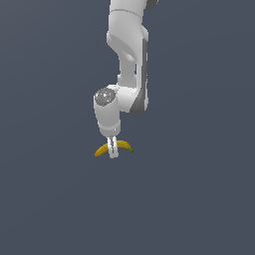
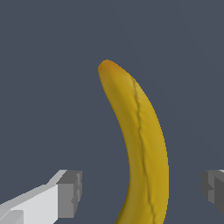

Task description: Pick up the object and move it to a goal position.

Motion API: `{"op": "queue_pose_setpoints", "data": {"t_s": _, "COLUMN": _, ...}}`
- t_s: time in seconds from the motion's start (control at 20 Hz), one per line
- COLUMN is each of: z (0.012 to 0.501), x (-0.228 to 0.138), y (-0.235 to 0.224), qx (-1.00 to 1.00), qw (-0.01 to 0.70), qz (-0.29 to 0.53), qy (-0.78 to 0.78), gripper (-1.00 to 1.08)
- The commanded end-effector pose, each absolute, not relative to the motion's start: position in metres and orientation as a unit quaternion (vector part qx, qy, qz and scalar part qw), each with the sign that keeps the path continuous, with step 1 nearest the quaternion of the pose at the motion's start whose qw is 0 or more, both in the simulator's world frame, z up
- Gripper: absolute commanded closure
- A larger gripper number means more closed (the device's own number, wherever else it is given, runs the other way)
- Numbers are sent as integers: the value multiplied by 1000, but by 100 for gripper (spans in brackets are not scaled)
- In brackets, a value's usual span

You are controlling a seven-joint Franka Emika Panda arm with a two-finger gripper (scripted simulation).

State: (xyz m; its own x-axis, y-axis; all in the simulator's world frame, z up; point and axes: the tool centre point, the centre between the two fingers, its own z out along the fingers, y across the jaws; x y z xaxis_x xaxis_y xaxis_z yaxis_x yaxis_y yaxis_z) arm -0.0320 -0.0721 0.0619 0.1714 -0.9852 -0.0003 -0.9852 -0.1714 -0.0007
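The gripper (image 1: 113,151) stands open around the banana (image 1: 124,145) at the exterior frame's centre; its fingers (image 2: 70,194) flank the fruit untouched.

A plain dark grey-blue floor (image 1: 199,199) carries one yellow banana (image 1: 124,145).

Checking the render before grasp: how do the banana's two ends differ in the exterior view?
The banana lies across under the gripper, one end out on each side. The end toward the exterior view's left is plain orange-yellow; the end toward the right carries a dark green stem tip. The left end sits slightly lower in the picture than the right. Both taper to a point. In the wrist view the fingers stand apart on either side of the banana.
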Motion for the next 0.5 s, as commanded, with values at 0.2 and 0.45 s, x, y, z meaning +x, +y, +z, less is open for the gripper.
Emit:
{"op": "queue_pose_setpoints", "data": {"t_s": 0.2, "z": 33, "x": -33, "y": -72, "qx": -764, "qw": 0, "qz": 0, "qy": 645, "gripper": -92}}
{"op": "queue_pose_setpoints", "data": {"t_s": 0.45, "z": 20, "x": -33, "y": -72, "qx": -764, "qw": 0, "qz": 0, "qy": 645, "gripper": -92}}
